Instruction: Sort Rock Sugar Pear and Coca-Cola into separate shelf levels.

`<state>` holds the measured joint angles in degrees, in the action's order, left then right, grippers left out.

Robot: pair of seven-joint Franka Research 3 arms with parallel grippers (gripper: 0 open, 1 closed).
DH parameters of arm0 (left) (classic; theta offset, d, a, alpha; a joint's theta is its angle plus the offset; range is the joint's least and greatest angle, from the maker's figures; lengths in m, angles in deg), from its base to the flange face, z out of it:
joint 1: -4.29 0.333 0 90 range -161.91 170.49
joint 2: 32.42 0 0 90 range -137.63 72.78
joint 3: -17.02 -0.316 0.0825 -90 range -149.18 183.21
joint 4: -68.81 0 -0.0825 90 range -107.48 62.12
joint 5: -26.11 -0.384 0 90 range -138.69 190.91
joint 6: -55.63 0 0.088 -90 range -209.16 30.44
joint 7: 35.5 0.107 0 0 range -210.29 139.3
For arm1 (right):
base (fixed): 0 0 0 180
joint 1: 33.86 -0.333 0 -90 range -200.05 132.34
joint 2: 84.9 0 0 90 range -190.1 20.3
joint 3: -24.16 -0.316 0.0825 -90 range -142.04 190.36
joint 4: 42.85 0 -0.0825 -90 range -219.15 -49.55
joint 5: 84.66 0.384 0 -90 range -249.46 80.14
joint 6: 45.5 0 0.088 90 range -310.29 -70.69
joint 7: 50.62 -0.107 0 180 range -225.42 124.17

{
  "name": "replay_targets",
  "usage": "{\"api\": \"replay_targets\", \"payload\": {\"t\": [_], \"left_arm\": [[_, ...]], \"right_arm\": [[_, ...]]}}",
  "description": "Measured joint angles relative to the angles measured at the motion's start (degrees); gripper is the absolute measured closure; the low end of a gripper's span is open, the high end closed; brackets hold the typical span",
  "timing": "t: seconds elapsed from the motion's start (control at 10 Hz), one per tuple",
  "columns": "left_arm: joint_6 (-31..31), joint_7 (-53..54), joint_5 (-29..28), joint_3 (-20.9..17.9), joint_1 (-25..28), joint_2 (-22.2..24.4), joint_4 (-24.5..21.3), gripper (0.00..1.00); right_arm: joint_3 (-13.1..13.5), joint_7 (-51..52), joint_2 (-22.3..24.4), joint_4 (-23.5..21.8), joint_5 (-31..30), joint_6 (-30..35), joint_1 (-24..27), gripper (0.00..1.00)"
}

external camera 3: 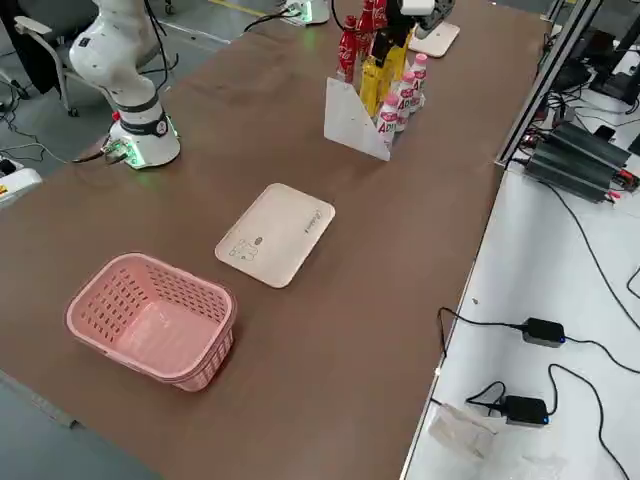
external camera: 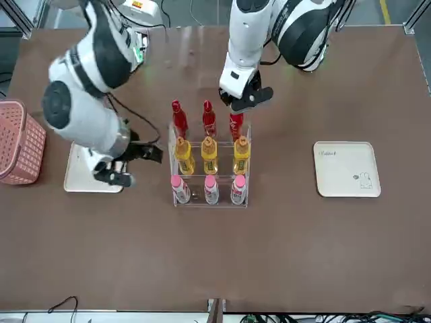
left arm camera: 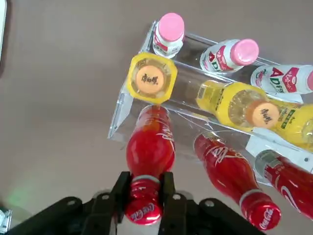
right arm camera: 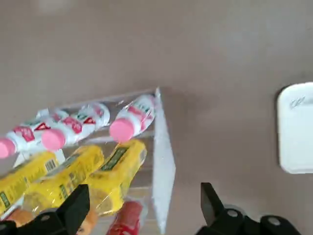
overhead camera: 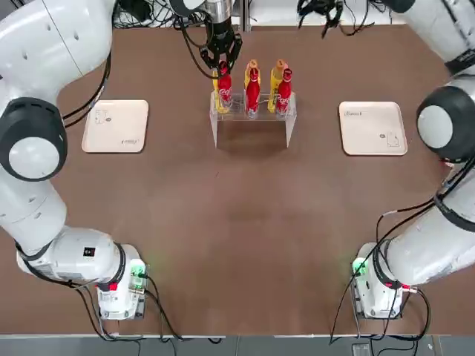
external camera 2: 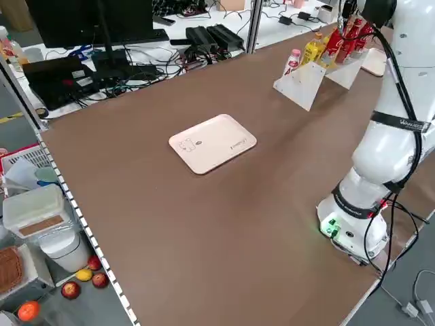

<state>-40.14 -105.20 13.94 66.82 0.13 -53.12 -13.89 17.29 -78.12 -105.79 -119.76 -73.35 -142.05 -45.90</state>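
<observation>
With its black fingers clamped on a slim red plastic Coca-Cola bottle (left arm camera: 150,152), the left gripper (left arm camera: 146,179) is at the near left corner of the clear acrylic three-tier stand (external camera: 210,205). Two more Coca-Cola bottles (external camera: 209,122) complete the near-edge row. Middle row: three yellow, orange-capped Rock Sugar Pear bottles (external camera: 209,156). Far edge: three white, pink-capped bottles (external camera: 211,191). Right gripper (right arm camera: 145,188): beyond the far right corner, fingers apart.

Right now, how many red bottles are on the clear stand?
3, side by side in one row on the clear stand: left bottle, held by the left gripper; middle; right.
</observation>
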Motion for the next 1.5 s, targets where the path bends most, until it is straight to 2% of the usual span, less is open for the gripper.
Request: {"api": "replay_targets", "payload": {"t": [0.4,0.7,0.9,1.1,1.3,1.5], "left_arm": [[0.74,0.02,2.44,0.17,0.44,-1.19,-0.23,0.68],[0.77,0.93,2.68,0.17,0.81,-1.54,-0.26,0.68],[0.80,0.97,2.72,0.17,1.38,-1.81,-0.27,0.68],[0.82,1.06,2.76,0.16,1.98,-1.96,-0.27,0.68],[0.82,1.07,2.83,0.26,1.92,-2.01,-0.25,0.63],[0.82,1.07,2.83,0.36,1.88,-2.01,-0.24,0.54]], "right_arm": [[0.29,21.86,1.42,0.03,-3.07,-0.41,12.26,0.00],[0.31,29.83,2.70,0.07,-7.87,-0.47,19.51,0.00],[0.27,28.30,5.48,0.19,-10.50,0.72,20.05,0.00],[0.10,18.96,10.06,0.35,-12.57,6.69,17.99,0.00],[0.31,13.83,14.01,-0.23,-13.25,11.26,16.09,0.00],[1.14,13.53,15.40,-2.90,-13.20,10.88,16.08,0.00]]}}
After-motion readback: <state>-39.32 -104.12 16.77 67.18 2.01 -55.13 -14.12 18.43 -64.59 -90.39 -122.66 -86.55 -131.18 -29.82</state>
